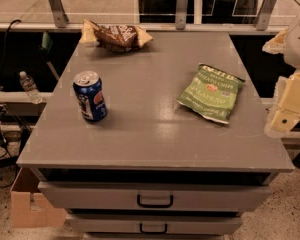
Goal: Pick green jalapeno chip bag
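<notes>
1. Green jalapeno chip bag (212,91): lies flat, lettering up, on the right half of the grey cabinet top (150,134), touching nothing else.
2. My gripper (286,111): off the cabinet's right edge, near the bag but apart from it. It is spread open and holds nothing.
3. Blue soda can (90,96): upright, on the left side.
4. Brown chip bag (117,35): at the far edge, left of centre.
5. Upper drawer (155,196), lower drawer (154,225): contents hidden.
6. Cardboard box (27,206): on the floor at near left, contents hidden.
</notes>
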You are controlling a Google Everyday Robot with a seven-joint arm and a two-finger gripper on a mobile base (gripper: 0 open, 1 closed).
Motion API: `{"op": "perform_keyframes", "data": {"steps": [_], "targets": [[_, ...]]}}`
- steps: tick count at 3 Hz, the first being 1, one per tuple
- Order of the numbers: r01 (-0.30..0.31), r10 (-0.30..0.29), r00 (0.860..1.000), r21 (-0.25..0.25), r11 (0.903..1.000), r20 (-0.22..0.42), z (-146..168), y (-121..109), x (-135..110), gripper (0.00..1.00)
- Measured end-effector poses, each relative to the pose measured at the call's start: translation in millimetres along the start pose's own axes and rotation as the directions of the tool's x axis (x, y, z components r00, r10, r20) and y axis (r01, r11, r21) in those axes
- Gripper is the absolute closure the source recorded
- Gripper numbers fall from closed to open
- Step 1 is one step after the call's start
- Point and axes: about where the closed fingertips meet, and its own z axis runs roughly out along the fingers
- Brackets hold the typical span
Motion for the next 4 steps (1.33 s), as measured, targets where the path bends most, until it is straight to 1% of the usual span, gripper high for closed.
{"op": "perform_keyframes", "data": {"steps": [1,2,3,4], "targets": [[0.0,0.0,1.0,0.0,1.0,0.0,0.0,0.0,0.0,0.0],[0.001,-0.001,0.999,-0.013,0.9999,0.035,15.4,-9.8,-1.2,0.0],[-0.01,0.013,0.994,-0.031,0.9995,0.108,50.8,-39.9,-6.1,0.0],[-0.046,0.051,0.983,-0.032,0.9984,0.174,85.8,-78.4,-12.7,0.0]]}}
